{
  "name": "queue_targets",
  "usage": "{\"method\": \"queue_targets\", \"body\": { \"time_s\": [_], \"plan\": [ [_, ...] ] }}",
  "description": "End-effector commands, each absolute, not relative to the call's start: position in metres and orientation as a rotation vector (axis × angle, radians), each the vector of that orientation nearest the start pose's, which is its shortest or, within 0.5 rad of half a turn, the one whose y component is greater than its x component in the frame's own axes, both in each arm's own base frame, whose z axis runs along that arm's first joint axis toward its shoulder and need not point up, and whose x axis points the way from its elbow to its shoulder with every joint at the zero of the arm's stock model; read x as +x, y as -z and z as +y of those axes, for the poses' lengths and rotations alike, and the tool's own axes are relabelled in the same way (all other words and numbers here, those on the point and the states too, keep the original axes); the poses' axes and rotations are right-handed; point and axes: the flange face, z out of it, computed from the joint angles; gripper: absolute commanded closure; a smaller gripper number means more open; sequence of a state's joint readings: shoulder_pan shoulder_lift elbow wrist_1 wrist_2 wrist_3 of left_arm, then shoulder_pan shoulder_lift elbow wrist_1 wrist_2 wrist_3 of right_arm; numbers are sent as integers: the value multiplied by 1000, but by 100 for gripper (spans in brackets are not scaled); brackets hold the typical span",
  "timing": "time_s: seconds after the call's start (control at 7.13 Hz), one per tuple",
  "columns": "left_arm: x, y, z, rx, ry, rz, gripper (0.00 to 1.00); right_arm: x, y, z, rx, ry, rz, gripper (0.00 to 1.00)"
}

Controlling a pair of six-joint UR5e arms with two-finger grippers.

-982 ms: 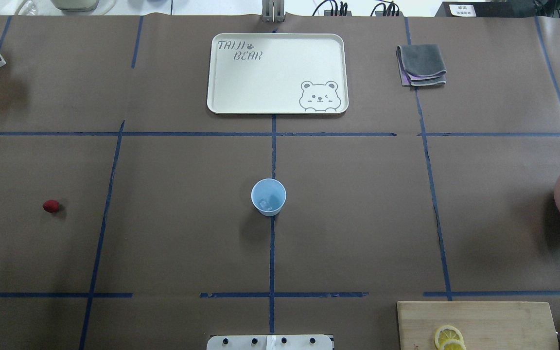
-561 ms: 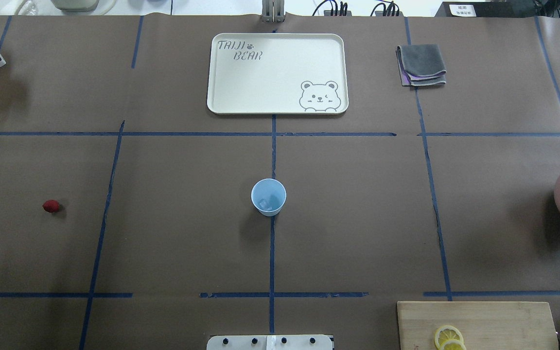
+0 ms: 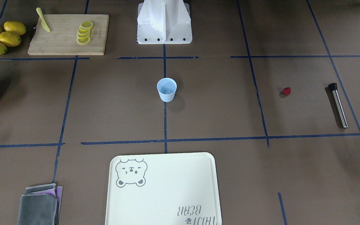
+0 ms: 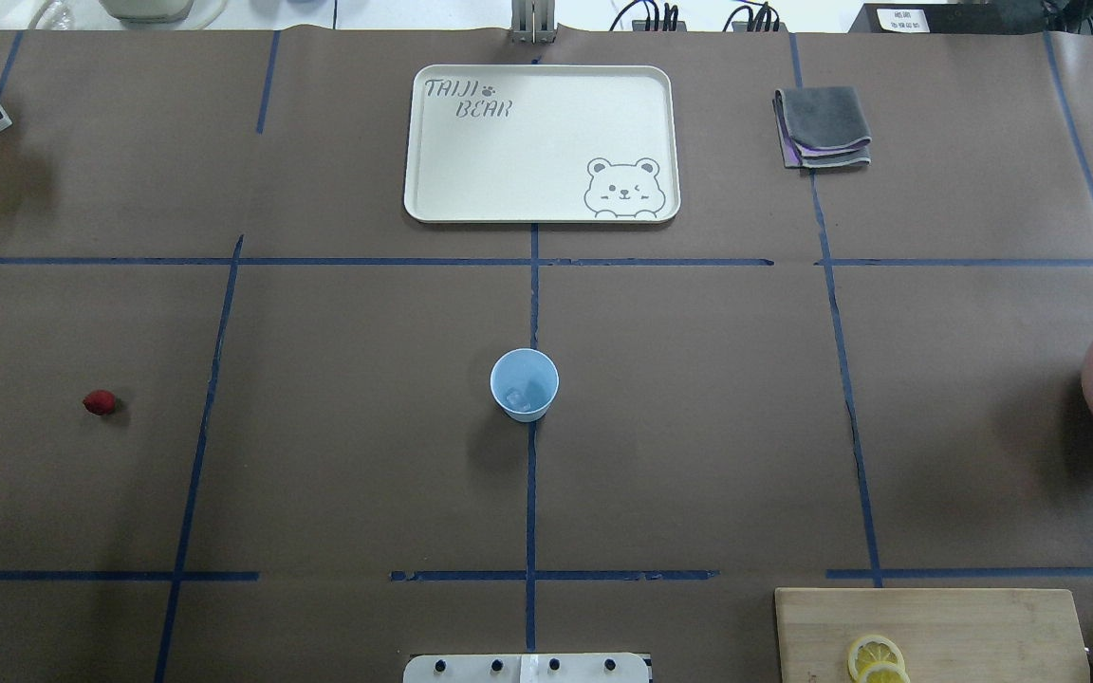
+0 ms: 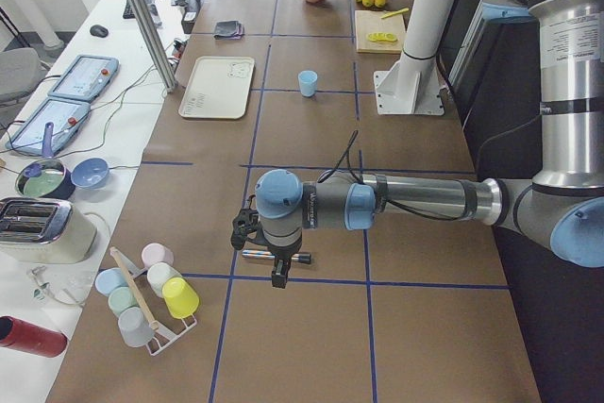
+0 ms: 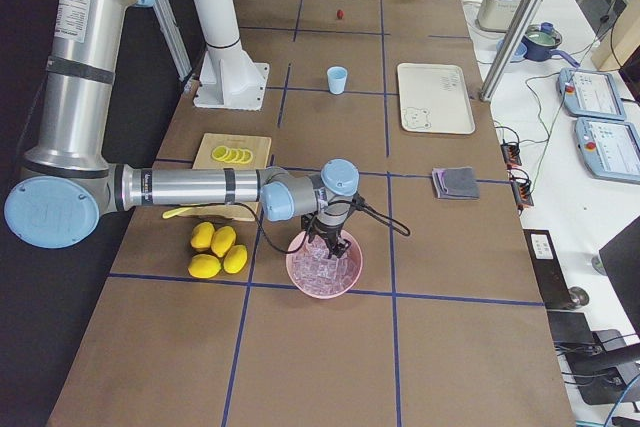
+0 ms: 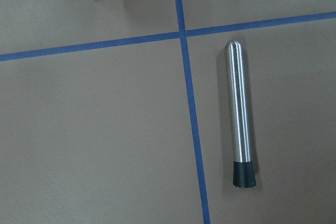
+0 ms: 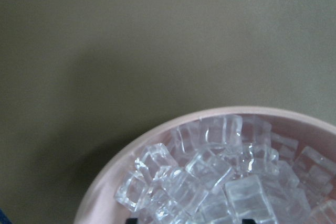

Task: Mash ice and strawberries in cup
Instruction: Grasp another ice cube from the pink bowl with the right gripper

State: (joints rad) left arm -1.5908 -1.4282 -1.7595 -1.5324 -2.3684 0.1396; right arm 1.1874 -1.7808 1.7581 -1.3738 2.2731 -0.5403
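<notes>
The light-blue cup (image 4: 524, 384) stands upright at the table's middle and also shows in the front view (image 3: 167, 89). Ice (image 4: 520, 399) lies in its bottom. The dark-red strawberry (image 4: 100, 402) lies alone on the table, far to the left; it also shows in the front view (image 3: 287, 91). My right gripper (image 6: 328, 243) reaches down into the pink bowl (image 6: 323, 269) of ice cubes (image 8: 210, 182); two dark tips stand apart at the wrist view's bottom edge. My left gripper (image 5: 279, 271) hangs over the steel muddler (image 7: 239, 114); I cannot tell whether it is open or shut.
A cream bear tray (image 4: 541, 142) and a folded grey cloth (image 4: 823, 126) lie at the far side. A cutting board (image 3: 68, 33) with lemon slices and a knife, and whole lemons (image 3: 2, 36), lie near the robot's base. A cup rack (image 5: 146, 294) stands at the left end.
A small dark tip now shows over the ice at the pink bowl, at the overhead view's right edge. The cup, strawberry and muddler have not moved.
</notes>
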Motion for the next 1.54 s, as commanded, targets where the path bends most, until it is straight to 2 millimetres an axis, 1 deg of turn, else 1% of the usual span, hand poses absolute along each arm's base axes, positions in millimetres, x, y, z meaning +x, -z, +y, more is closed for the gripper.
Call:
{"method": "queue_targets", "body": {
  "time_s": [0.0,0.14,0.28,0.56,0.7,0.84,0.98,1.12,1.26,1.4],
  "plan": [
    [-71,-633,-431,72,-117,795,0,-91,-651,-403,212,948,-712,35],
    [-71,-633,-431,72,-117,795,0,-93,-652,-403,211,952,-710,36],
    [-71,-633,-431,72,-117,795,0,-93,-652,-403,210,953,-707,41],
    [-71,-632,-431,75,-118,795,0,-93,-652,-403,213,957,-703,76],
    [-71,-633,-431,74,-118,793,0,-93,-651,-404,218,959,-701,88],
    [-71,-632,-432,75,-118,793,0,-93,-650,-405,221,963,-701,95],
    [-71,-633,-432,74,-118,793,0,-94,-647,-406,228,963,-702,96],
    [-71,-632,-432,75,-118,793,0,-94,-631,-408,254,965,-713,97],
    [-71,-631,-433,76,-119,793,0,-92,-607,-412,266,946,-720,97],
    [-71,-631,-433,78,-119,791,0,-93,-576,-435,282,896,-735,97]
  ]
}}
